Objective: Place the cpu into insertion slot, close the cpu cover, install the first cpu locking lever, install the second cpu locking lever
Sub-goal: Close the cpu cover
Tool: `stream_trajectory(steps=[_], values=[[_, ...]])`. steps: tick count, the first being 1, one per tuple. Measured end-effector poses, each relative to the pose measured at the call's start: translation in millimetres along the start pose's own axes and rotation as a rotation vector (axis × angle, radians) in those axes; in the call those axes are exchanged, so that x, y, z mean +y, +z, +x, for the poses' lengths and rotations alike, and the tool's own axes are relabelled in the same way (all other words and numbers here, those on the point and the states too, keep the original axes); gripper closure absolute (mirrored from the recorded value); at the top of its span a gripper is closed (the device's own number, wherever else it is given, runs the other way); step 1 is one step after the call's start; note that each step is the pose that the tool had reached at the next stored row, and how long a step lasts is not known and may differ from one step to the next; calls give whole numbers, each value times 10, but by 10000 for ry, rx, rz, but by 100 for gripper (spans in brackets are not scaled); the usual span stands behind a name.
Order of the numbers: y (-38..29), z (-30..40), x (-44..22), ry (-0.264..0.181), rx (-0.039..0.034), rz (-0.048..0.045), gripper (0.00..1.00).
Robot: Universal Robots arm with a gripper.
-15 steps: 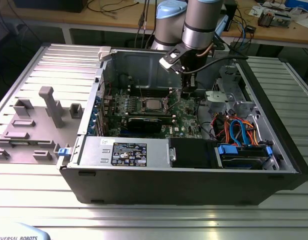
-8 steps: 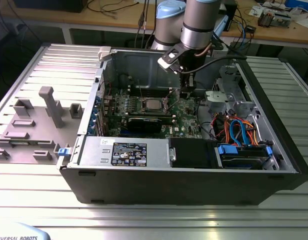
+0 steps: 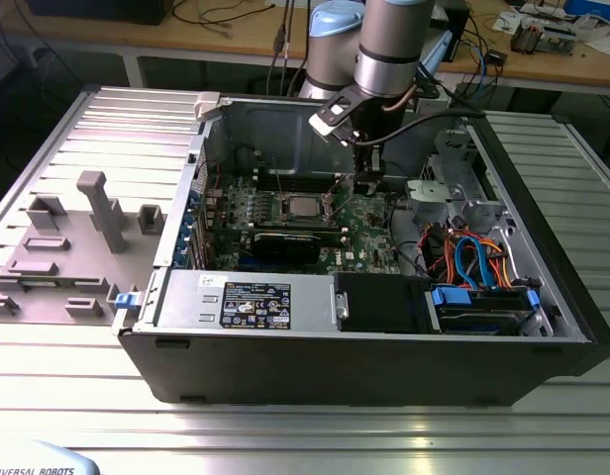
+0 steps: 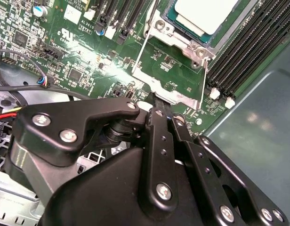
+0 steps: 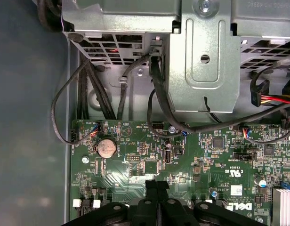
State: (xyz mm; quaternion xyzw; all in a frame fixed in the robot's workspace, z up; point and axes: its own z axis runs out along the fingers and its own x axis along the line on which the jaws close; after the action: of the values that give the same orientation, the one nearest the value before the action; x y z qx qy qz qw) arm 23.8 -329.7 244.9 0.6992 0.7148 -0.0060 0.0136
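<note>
Inside the case, the cpu sits in the slot, with the cover swung open. The gripper hangs at the cpu's 3 o'clock in the exterior view. Its jaws are pressed together and its tips are at the cover's free edge — touching or not, I cannot tell. To close the cover well, I'd follow the hinge's arc — slowly, clear of the chip.

A black-and-white sticker covered in fine print, too small to make out, sits on the silver power supply. In the first wrist view, white lettering is printed upside down on the green motherboard.
</note>
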Motion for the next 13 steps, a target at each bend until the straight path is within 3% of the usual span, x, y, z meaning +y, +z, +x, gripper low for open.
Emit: stream_trajectory(steps=[13], values=[[-1,1,-67,-1,0,1,89]])
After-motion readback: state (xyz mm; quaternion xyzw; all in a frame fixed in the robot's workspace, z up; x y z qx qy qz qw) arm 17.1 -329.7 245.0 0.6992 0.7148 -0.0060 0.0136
